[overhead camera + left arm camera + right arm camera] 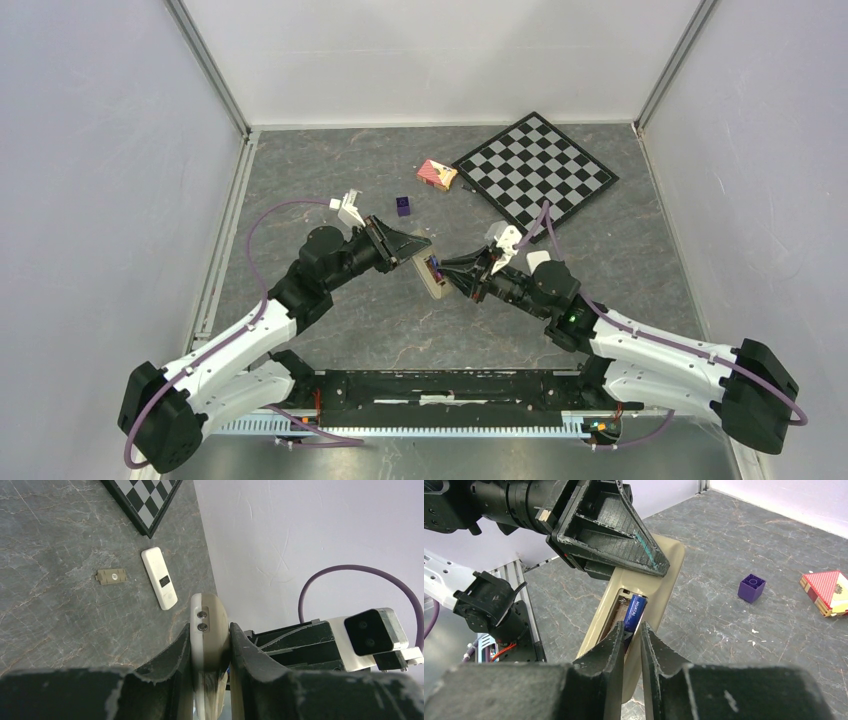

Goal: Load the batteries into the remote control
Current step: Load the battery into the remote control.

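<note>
The olive-tan remote control (432, 277) is held up off the table between the two arms, its open battery bay turned toward the right arm. My left gripper (210, 627) is shut on one end of the remote control (210, 622). In the right wrist view a dark blue battery (635, 611) lies in the bay of the remote control (671, 570). My right gripper (632, 626) stands at the battery's near end. Its jaws are parted slightly, and the battery's tip sits in the narrow gap between them. The left gripper (624, 535) covers the remote's far end.
A chessboard (535, 168) lies at the back right, with a red box (437, 174) and a purple block (403, 206) near it. In the left wrist view a white remote (159, 578) and a small tan battery cover (111, 576) lie on the table.
</note>
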### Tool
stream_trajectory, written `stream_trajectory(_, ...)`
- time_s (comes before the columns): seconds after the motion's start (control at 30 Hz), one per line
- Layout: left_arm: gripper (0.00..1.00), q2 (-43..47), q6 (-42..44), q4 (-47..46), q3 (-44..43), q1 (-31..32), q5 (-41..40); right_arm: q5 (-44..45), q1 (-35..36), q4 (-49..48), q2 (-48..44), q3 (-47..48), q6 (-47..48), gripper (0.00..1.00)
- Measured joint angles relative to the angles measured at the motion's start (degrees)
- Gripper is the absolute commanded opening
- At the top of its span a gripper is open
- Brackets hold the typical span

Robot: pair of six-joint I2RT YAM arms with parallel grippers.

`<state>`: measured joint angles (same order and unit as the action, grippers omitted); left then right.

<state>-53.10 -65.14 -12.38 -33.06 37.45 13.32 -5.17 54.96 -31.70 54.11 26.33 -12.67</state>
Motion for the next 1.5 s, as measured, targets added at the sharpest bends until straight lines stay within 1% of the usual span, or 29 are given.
stream_trajectory(0.07, 0.02, 0.0, 0.0, 0.0, 0.0, -0.1, -0.1, -0.1, 0.0, 0.3, 0.0, 0.0, -0.1, 0.26)
stream_trajectory(0.13, 0.02, 0.0, 0.0, 0.0, 0.0, -0.1, -0.2, -0.1, 0.0, 0.7, 0.0, 0.0, -0.5, 0.32)
stream_trajectory(0.2, 0.02, 0.0, 0.0, 0.1, -0.1, -0.1, -0.3, -0.1, 0.0, 1.2, -0.2, 0.0, -1.5, 0.43)
stream_trajectory(0.3, 0.02, 0.0, 0.1, 0.1, -0.1, -0.1, -0.5, -0.1, 0.0, 3.2, -1.0, 0.2, -3.7, 0.54)
stream_trajectory(0.43, 0.02, 0.0, 0.9, 0.3, -0.1, -0.1, -0.9, -0.2, 0.0, 8.3, -1.7, 3.1, -7.9, 0.75)
stream_trajectory(0.5, 0.02, 0.0, 1.4, 0.3, -0.1, -0.1, -1.0, 0.8, 0.0, 12.0, -2.3, 5.4, -11.3, 0.89)
stream_trajectory(0.53, 0.02, 0.0, 1.9, 0.3, -0.1, -0.1, -1.1, 1.4, 0.0, 13.5, -2.8, 6.2, -13.1, 0.97)
stream_trajectory(0.63, 0.02, 0.0, 3.5, 0.3, -0.1, -0.1, -1.2, 4.2, 0.0, 17.7, -4.4, 8.0, -19.3, 0.98)
stream_trajectory(0.73, 0.02, 0.1, 5.1, 0.3, -0.1, -0.1, -1.3, 6.4, -0.1, 20.3, -5.3, 7.9, -27.2, 0.98)
stream_trajectory(0.87, 0.02, 0.5, 7.1, 0.0, -0.1, -0.1, -2.1, 8.6, -0.1, 19.4, -6.8, 3.7, -41.2, 0.98)
stream_trajectory(1.0, 0.02, 0.6, 7.8, -1.4, 0.3, -0.2, -2.8, 11.5, -0.1, 14.3, -9.7, -5.6, -55.5, 0.98)
stream_trajectory(1.1, 0.02, 0.4, 7.8, -1.6, 0.3, -0.2, -2.8, 13.2, -0.1, 11.1, -9.0, -8.2, -62.9, 0.98)
stream_trajectory(1.33, 0.02, -0.6, 7.9, -3.0, 0.3, -0.2, -2.7, 13.0, -0.2, -0.3, -4.0, -8.3, -73.7, 0.98)
stream_trajectory(1.5, 0.02, -0.5, 8.3, -3.5, 0.3, -0.3, -2.7, 12.0, -0.3, -4.5, 0.1, -8.6, -78.9, 0.98)
